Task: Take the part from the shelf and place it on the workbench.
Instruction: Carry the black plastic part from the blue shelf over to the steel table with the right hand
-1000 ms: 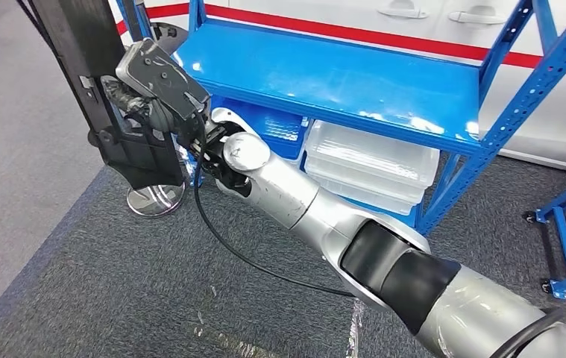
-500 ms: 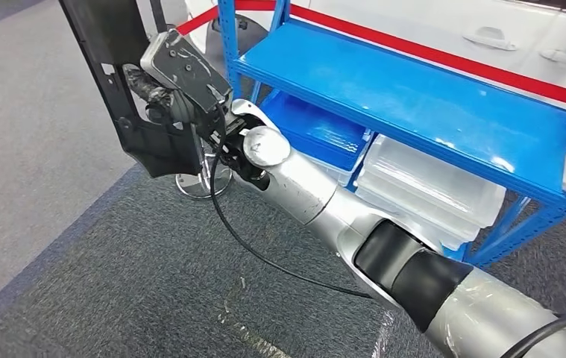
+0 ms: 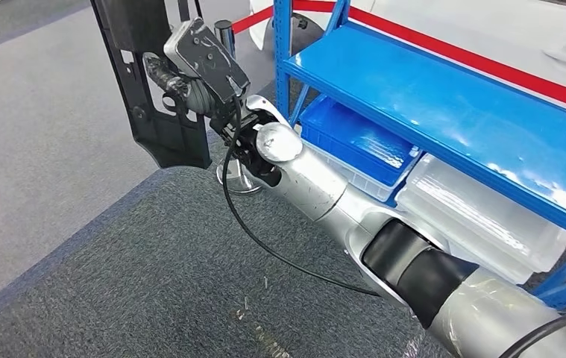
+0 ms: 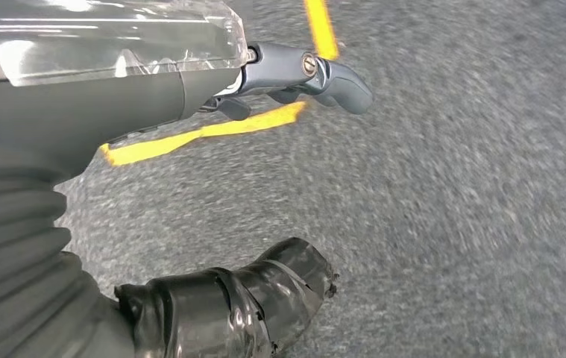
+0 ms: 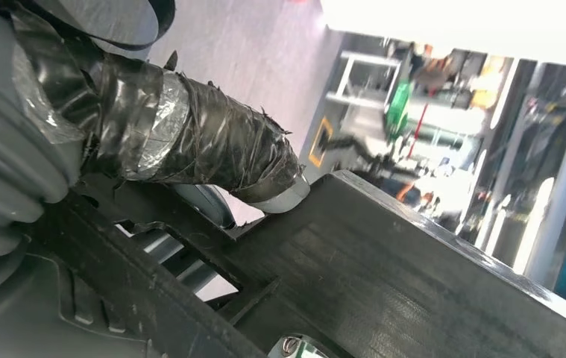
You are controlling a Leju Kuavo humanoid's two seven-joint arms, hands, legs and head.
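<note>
One black plastic part (image 3: 149,82), long panel with cut-outs and holes, gripped by right hand (image 3: 179,89) and held upright off the floor, out to the left front of the robot. Fingers wrapped around the panel's edge near its lower half; taped thumb (image 5: 212,149) pressed on the panel face in the right wrist view, dark fingers showing through a cut-out below it. Flat grey wrist camera housing (image 3: 206,56) sitting on top of the hand. Black cable (image 3: 265,246) looping down from the wrist and back along the silver right arm (image 3: 324,198).

Blue metal shelf (image 3: 444,112) just to the right of the hand, well clear of the part. Top deck bare and glossy. Blue lidded bin (image 3: 358,142) and clear plastic bin (image 3: 481,216) on the lower level, behind the forearm. Round chrome stand base (image 3: 239,179) on the floor directly under the wrist, partly hidden by it. Dark grey carpet (image 3: 138,276) below the arm, lighter grey floor beyond the part. White car with red stripe (image 3: 488,63) behind the shelf.

Left hand (image 4: 265,97) hanging over grey carpet, holding nothing, grey fingers (image 4: 339,78) extended and spread from taped thumb (image 4: 265,291). Yellow floor tape (image 4: 212,130) beneath it. Picture somewhat motion-blurred.

Workbench: cannot tell where. Part in hand, off the shelf, not set down anywhere.
</note>
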